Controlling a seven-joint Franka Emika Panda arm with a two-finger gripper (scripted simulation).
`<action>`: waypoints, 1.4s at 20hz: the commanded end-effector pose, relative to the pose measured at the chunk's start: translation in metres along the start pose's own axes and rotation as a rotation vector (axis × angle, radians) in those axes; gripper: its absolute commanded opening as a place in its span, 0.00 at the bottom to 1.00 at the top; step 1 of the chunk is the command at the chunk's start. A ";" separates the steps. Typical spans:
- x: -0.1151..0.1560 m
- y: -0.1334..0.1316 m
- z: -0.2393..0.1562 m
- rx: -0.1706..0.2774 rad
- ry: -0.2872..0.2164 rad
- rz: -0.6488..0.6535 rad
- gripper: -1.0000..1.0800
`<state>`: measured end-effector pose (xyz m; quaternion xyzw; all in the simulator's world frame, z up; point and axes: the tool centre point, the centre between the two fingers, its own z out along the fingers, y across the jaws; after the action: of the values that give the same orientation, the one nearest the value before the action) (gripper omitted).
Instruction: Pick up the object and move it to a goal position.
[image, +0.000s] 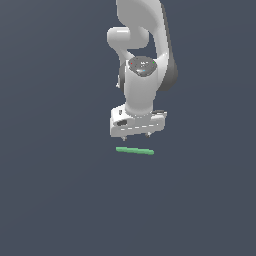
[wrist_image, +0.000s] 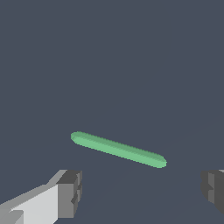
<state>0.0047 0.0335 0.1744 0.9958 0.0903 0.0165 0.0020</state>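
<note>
The object, a thin bright green rod (image: 135, 150) with rounded ends, lies flat on the dark surface. My gripper (image: 136, 136) hangs a little above it and slightly behind it in the exterior view, with only short finger stubs showing under the white hand. The wrist view shows the same rod (wrist_image: 118, 149) lying slantwise, with both grey fingertips (wrist_image: 70, 192) spread wide apart and nothing between them. The gripper (wrist_image: 142, 190) is open and does not touch the rod.
The white arm (image: 142, 55) rises from the gripper toward the top of the exterior view. A plain dark grey surface (image: 60, 190) lies all around.
</note>
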 end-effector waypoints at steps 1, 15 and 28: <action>-0.001 0.000 0.004 -0.001 -0.002 -0.038 0.96; -0.007 0.002 0.037 -0.007 -0.018 -0.396 0.96; -0.015 0.000 0.069 0.001 -0.028 -0.767 0.96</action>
<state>-0.0069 0.0302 0.1088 0.8998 0.4363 0.0013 0.0093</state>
